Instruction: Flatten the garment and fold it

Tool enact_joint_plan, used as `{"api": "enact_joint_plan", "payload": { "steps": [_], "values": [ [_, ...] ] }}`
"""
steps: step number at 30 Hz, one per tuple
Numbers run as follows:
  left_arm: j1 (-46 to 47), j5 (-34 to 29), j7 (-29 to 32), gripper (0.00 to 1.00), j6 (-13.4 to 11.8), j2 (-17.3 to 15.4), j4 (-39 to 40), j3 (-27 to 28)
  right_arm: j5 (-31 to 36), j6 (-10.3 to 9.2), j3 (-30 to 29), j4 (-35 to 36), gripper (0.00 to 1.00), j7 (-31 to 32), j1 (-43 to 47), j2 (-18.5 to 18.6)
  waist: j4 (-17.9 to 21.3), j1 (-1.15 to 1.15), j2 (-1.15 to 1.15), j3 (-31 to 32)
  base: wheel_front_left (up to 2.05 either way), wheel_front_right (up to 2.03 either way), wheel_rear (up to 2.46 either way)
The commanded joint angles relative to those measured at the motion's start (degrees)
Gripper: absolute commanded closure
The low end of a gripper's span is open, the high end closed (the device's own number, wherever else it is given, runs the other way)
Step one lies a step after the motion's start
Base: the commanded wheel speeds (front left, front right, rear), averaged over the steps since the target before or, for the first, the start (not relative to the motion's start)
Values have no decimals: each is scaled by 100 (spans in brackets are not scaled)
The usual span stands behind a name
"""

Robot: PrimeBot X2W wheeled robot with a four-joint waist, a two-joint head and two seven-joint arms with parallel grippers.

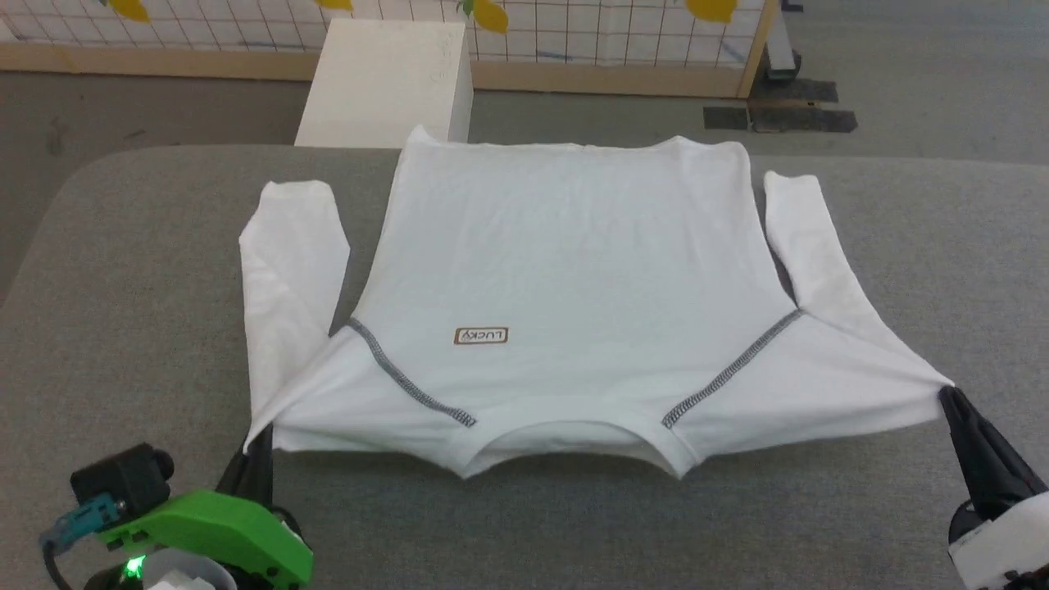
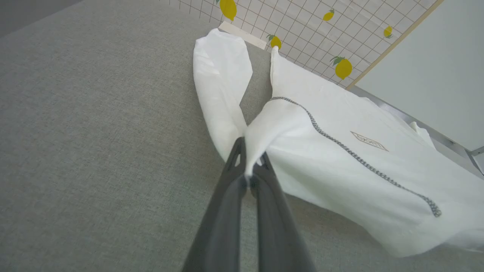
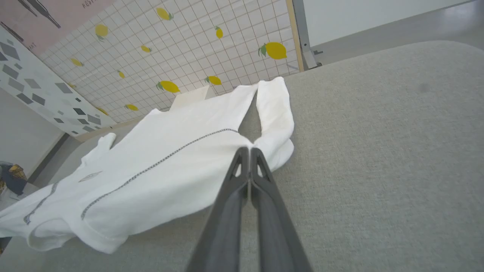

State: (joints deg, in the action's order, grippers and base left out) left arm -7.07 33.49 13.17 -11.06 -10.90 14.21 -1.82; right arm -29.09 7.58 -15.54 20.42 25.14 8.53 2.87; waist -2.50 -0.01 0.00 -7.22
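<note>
Garment point(image 1: 565, 270) lay spread on the grey table point(image 1: 123, 311), mid-frame in the head view, collar toward the bottom edge. My left gripper point(image 1: 264, 438), lower left, was clamped tight on one sleeve fold. My right gripper point(image 1: 949, 395), lower right, pinched the other. A box point(image 1: 385, 78) stood beyond the table, upper middle.

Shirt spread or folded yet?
Spread, not folded: garment laid out, patch up, sleeves alongside; left gripper and right gripper pinch its shoulders.

The garment point(image 1: 565, 262) was white, with grey-black zigzag seams point(image 1: 410, 381) and a brown-bordered patch point(image 1: 481, 336)! Tabletop point(image 1: 123, 270) was plain grey, box point(image 1: 385, 82) white, and panel point(image 1: 615, 37) was pale, dark-gridded, dotted with yellow lemons.
</note>
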Motion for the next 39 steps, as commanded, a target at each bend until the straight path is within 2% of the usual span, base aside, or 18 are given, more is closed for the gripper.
{"api": "enact_joint_plan", "payload": {
  "steps": [1,5,6,10,15,19,24,25,26,27,28,33,36,39],
  "values": [
    [-239,-39,84,100,-118,-62,189,71,-6,-9,-54,184,100,87,155,2,45,1,0,247,0,0,0],
    [-697,-101,352,100,-358,-108,599,98,105,-9,-122,512,100,471,544,2,95,1,0,339,0,0,0],
    [-916,-261,531,100,-480,-191,666,20,385,-9,-23,648,100,853,719,1,144,1,0,346,0,0,0],
    [-868,-386,717,100,-485,-255,316,-180,1049,-9,414,509,100,1413,612,1,215,1,0,263,0,0,0],
    [-389,-338,726,100,-277,-213,-647,-390,1629,-9,1163,-426,100,1758,83,131,252,1,0,134,0,0,0],
    [-23,-233,711,100,-102,-128,-1459,-504,1886,-9,1378,-1402,100,1784,-244,167,224,1,0,67,0,0,0],
    [197,-106,696,98,-42,-73,-2075,-477,2101,-9,1521,-2265,100,1843,-437,208,204,1,0,50,0,0,0],
    [208,-80,686,54,-37,-73,-2117,-456,2098,-9,1520,-2314,100,1798,-464,202,206,1,0,52,0,0,0],
    [214,-52,680,0,-52,-81,-2140,-414,2044,-9,1467,-2325,100,1677,-511,177,207,1,0,54,0,0,0],
    [212,-19,671,0,-66,-84,-2137,-368,2032,-9,1455,-2322,69,1607,-531,168,209,1,0,65,0,0,0],
    [190,15,671,0,-92,-105,-2114,-306,2011,-9,1413,-2280,0,1517,-541,159,214,1,0,86,0,0,0],
    [-111,215,822,0,-197,-285,-1565,12,1814,-9,960,-1748,0,1195,-392,98,234,1,0,197,0,0,0],
    [-339,200,852,0,-375,-432,-967,244,1615,-9,547,-1257,0,1023,-257,51,246,1,0,265,0,0,0],
    [-363,48,554,0,-452,-552,-427,455,1457,-9,126,-915,0,807,-300,19,266,1,0,290,0,0,0]
  ]
}}
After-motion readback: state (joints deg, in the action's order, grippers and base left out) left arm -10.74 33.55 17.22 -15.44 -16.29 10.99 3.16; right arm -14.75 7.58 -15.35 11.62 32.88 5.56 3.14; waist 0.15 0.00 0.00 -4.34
